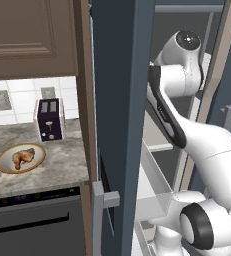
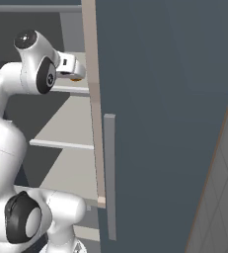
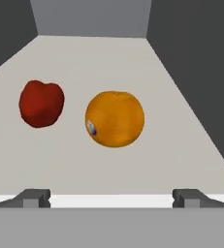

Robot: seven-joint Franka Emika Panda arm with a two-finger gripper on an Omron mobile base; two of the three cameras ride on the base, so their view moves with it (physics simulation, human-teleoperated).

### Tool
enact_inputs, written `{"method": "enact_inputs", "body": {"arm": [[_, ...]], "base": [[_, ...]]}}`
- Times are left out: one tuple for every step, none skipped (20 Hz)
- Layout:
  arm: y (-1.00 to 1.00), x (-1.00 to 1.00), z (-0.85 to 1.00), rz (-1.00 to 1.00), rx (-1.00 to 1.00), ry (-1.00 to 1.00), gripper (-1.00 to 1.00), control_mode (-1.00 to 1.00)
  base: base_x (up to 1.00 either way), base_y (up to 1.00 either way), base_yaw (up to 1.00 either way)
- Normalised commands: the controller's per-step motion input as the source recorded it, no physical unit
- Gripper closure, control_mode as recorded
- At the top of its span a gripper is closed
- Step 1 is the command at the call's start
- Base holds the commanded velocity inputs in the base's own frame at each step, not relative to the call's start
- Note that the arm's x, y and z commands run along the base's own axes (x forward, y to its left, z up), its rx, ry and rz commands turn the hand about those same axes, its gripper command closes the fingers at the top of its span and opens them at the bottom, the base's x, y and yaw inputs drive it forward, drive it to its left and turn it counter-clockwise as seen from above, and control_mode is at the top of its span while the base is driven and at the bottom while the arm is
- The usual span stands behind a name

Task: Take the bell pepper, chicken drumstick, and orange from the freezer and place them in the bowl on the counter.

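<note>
In the hand view the orange (image 3: 115, 119) rests on a pale freezer shelf (image 3: 108, 58), straight ahead of my gripper (image 3: 112, 198). The red bell pepper (image 3: 41, 103) lies to its left, apart from it. The gripper is open, its fingertips (image 3: 36, 197) set wide and short of both, with nothing between them. My arm reaches into the dark slate freezer (image 1: 114, 100) at upper-shelf height. The chicken drumstick (image 1: 23, 157) lies in the beige bowl (image 1: 6, 162) on the marbled counter (image 1: 62, 165) to the left.
A dark toaster (image 1: 49, 120) stands behind the bowl against the tiled wall. The closed door beside the freezer fills the right side, with a grey handle (image 2: 109, 173). Lower pale shelves (image 2: 61, 143) and a clear drawer (image 1: 157, 200) sit below my arm.
</note>
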Motion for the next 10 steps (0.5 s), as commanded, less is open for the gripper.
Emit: {"method": "enact_inputs", "body": {"arm": [[0.0,0.35,-0.06,0.0,0.0,0.0,-1.0,-1.0],[0.0,0.35,-0.05,0.0,0.0,0.0,-1.0,-1.0],[0.0,0.36,-0.03,0.0,0.0,0.0,-1.0,-1.0],[0.0,0.36,-0.01,0.0,0.0,0.0,-1.0,-1.0],[0.0,0.34,-0.02,0.0,0.0,0.0,-1.0,-1.0],[0.0,0.34,-0.01,0.0,0.0,0.0,-1.0,-1.0],[0.0,0.34,-0.03,0.0,0.0,0.0,-1.0,-1.0],[0.0,0.34,-0.05,0.0,0.0,0.0,-1.0,-1.0],[0.0,0.34,-0.05,0.0,0.0,0.0,-1.0,-1.0],[0.0,0.32,-0.06,0.0,0.0,0.0,-1.0,-1.0]], "base": [[0.0,0.0,0.0],[0.0,0.0,0.0],[0.0,0.0,0.0],[0.0,0.0,0.0],[0.0,0.0,0.0],[0.0,0.0,0.0],[0.0,0.0,0.0],[0.0,0.0,0.0],[0.0,0.0,0.0],[0.0,0.0,0.0]]}}
